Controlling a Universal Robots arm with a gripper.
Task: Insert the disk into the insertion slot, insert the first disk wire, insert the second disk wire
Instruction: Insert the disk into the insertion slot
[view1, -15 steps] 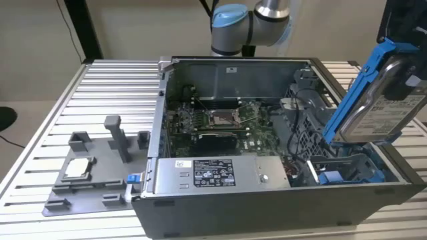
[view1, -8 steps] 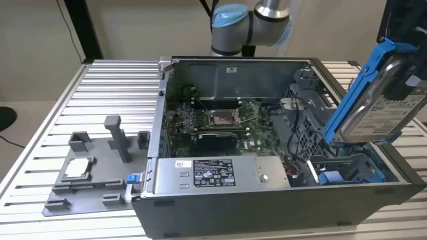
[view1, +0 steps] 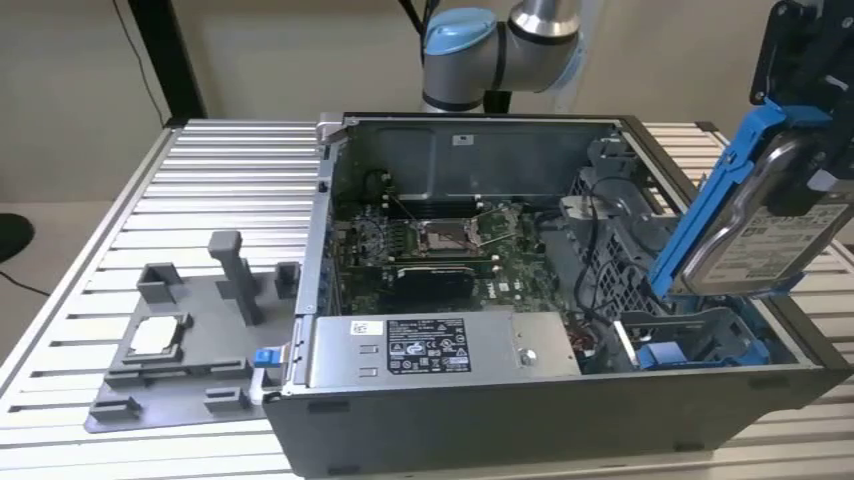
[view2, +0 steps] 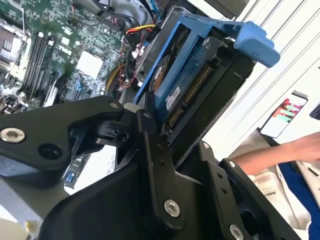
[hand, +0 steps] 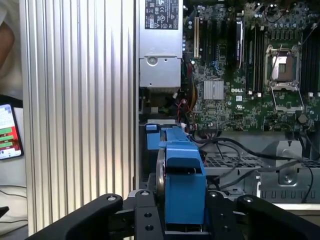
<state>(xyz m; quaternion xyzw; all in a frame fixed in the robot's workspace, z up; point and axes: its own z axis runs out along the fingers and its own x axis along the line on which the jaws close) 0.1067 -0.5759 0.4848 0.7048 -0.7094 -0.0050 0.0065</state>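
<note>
Nearest to me is the front wall of the open computer case (view1: 534, 420), and just behind it lies the grey power supply (view1: 427, 345) with its black label. Beside that, in the corner on the exterior view's right, is the insertion slot (view1: 701, 330), a grey bay with blue plastic rails, and nothing is seated in it yet.

Right above it hangs the disk (view1: 767, 225) in its bright blue carrier. It is tilted steeply, with the lower end down by the mouth of the bay and the upper end leaning out past the case wall. I can't make out whether that lower end already touches the rails. In the first wrist view the gripper (hand: 181, 212) is clamped on the disk, one black finger pressed to each side of the carrier.

So this looks like the first step, the disk going in, barely begun. To do it well, I'd say the carrier's long edges need to sit square to the blue rails before any push, with the tilt taken out gently so nothing jams. The black cables (hand: 235, 147) draped over the perforated metal just beside the bay could snag.

Farther in is the green motherboard (view1: 441, 245), and behind the case the robot arm (view1: 501, 45) rises.
</note>
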